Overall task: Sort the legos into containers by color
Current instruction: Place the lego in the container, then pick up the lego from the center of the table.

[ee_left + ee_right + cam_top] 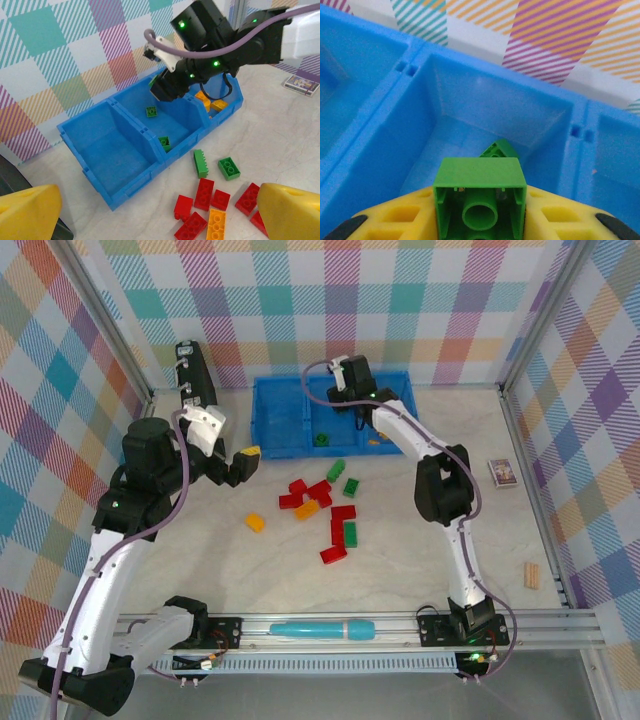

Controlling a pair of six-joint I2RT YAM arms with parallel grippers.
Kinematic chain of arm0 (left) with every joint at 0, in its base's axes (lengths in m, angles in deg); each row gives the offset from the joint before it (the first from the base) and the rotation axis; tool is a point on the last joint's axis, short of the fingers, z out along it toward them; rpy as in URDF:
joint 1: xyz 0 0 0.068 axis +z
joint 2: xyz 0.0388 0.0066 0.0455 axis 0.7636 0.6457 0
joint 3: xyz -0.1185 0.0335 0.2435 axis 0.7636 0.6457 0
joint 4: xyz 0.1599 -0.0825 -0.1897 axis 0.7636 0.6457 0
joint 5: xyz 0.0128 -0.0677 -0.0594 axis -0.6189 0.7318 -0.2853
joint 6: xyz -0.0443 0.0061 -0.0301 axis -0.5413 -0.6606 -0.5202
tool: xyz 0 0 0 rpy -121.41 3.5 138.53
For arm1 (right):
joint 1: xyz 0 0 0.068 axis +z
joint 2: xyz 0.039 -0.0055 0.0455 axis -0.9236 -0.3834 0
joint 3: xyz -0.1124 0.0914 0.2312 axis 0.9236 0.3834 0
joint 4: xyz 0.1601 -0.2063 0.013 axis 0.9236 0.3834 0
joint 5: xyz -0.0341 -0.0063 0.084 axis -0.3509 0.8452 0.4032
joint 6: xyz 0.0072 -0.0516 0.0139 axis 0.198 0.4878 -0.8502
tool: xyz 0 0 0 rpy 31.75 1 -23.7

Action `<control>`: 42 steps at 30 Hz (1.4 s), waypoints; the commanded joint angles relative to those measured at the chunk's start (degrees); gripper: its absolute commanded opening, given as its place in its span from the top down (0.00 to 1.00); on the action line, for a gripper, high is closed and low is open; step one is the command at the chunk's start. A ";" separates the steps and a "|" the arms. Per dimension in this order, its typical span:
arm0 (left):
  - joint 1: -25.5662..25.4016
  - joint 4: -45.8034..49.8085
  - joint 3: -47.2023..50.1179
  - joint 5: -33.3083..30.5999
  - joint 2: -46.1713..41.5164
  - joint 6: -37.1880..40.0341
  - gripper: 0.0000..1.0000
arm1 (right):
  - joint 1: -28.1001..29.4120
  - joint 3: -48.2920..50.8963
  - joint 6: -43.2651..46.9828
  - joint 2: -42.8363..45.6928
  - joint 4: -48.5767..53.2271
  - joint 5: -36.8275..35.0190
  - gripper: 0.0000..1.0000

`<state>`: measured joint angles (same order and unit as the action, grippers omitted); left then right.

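Green studded plastic lego brick (479,172) is pinched in the right pincer (480,202), straight above the middle bin of the blue ribbed plastic tray (445,85). I'd go lower before letting go so it doesn't bounce out. Count: two green bricks (151,111) under the pincer, and on the table back toward its base, three green legos (351,486), two orange legos (255,523) and roughly seven red legos (343,512). Left pincer (243,462) hangs wide open.

White-black arms (110,560), yellow pincer fingers (287,210)
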<state>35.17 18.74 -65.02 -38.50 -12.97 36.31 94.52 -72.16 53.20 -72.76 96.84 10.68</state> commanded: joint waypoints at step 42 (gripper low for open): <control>-0.42 -3.00 1.80 3.95 1.09 0.62 0.00 | 7.26 39.98 -33.72 29.80 13.40 11.38 0.45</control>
<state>35.17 17.41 -63.54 -36.16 -11.72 36.50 100.01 -35.50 27.12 -43.38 104.97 20.52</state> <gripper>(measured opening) 0.997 0.547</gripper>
